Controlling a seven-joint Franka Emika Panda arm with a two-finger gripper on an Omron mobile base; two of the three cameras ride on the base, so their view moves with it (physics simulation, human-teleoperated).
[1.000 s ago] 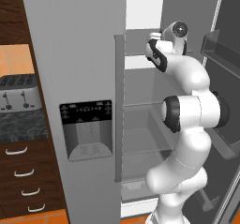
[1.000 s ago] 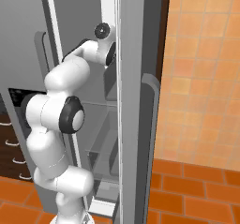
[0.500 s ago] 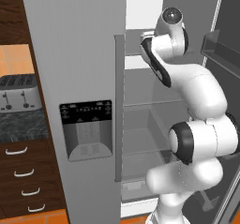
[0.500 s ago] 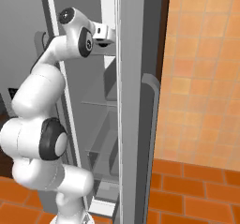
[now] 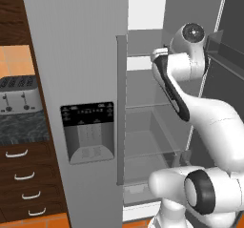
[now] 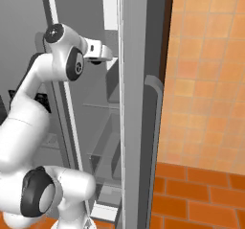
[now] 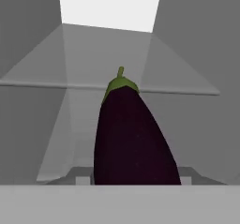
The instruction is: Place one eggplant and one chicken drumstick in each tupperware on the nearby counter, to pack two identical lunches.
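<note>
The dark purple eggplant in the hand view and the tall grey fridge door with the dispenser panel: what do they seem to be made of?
The dark purple eggplant looks like smooth vegetable skin, near black with a faint sheen, and has a matte green stem cap. The tall grey fridge door looks like brushed or painted metal: flat, even grey, no grain. Its dark dispenser panel seems plastic.

Kitchen: open fridge, toaster, counter.

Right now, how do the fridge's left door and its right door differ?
The left door is shut and carries a dark dispenser panel; the right door is swung open, plain-faced here. The left door's handle and the right door's handle are alike, long and straight, curving in at the end. Both are grey.
</note>
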